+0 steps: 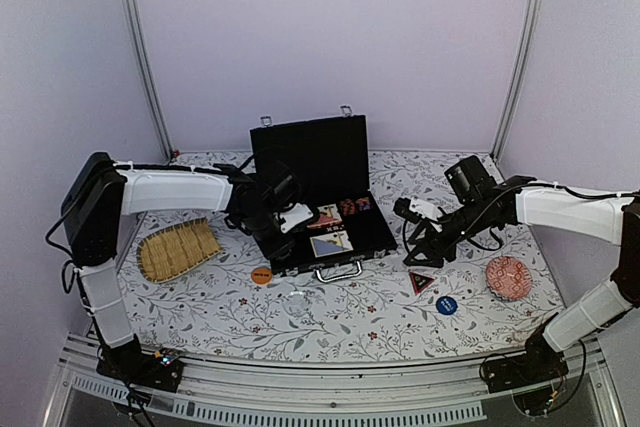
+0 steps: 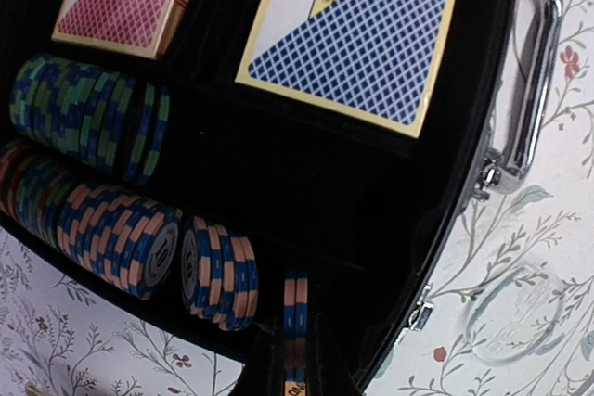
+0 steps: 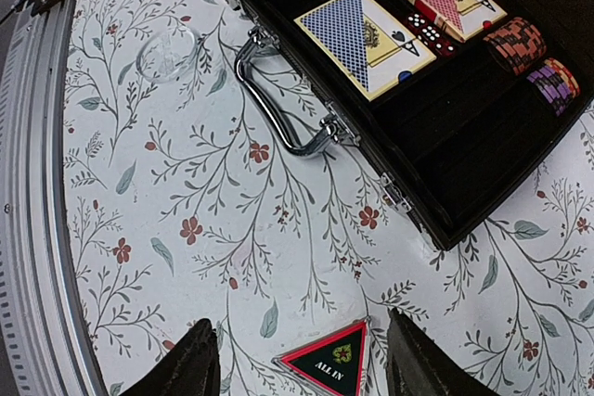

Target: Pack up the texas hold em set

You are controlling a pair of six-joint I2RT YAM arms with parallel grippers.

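Pinching a half-hidden chip [image 2: 295, 308], left gripper [image 2: 295, 364] hangs over the case [image 2: 278, 201].

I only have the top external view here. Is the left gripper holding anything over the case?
Observer: Yes. The left wrist view shows the left gripper shut on one blue and orange chip, held on edge.
Operator: Where is it relative to the packed chips?
Observer: It is in line with the short blue and orange stack in the case, to the right of it in that view, with a gap between them.
Operator: And the right gripper?
Observer: In the right wrist view the right gripper is open. Its jaws stand either side of a triangular marker reading ALL IN, without touching it.
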